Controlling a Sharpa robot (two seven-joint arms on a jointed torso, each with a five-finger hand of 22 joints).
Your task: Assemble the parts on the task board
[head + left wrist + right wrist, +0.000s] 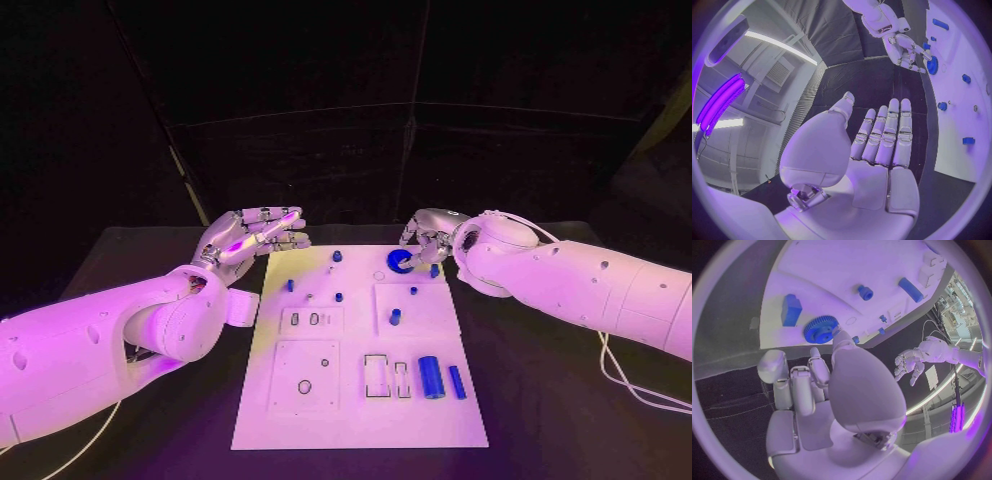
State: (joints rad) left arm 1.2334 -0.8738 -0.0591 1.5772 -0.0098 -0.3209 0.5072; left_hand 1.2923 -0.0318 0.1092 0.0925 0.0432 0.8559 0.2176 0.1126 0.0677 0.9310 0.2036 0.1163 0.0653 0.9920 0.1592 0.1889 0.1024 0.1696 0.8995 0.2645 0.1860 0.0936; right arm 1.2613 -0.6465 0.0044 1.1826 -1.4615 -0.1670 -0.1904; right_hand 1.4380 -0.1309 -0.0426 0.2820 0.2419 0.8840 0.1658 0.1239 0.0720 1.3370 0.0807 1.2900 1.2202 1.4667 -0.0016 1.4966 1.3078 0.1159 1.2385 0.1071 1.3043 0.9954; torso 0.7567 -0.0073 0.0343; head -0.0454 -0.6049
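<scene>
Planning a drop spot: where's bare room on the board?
Free: the task board's near strip, below the blue cylinder and the cut-outs. Crowded: far end, round the blue gear, by the right hand.

The right hand (428,232) hides part of the blue gear (400,261); whether they touch is unclear.

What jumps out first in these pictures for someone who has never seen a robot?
The long white task board in the middle of the black table, dotted with small blue parts. At its far end the right hand reaches a round blue toothed gear, while the left hand hovers empty beside the board's far left corner.
</scene>
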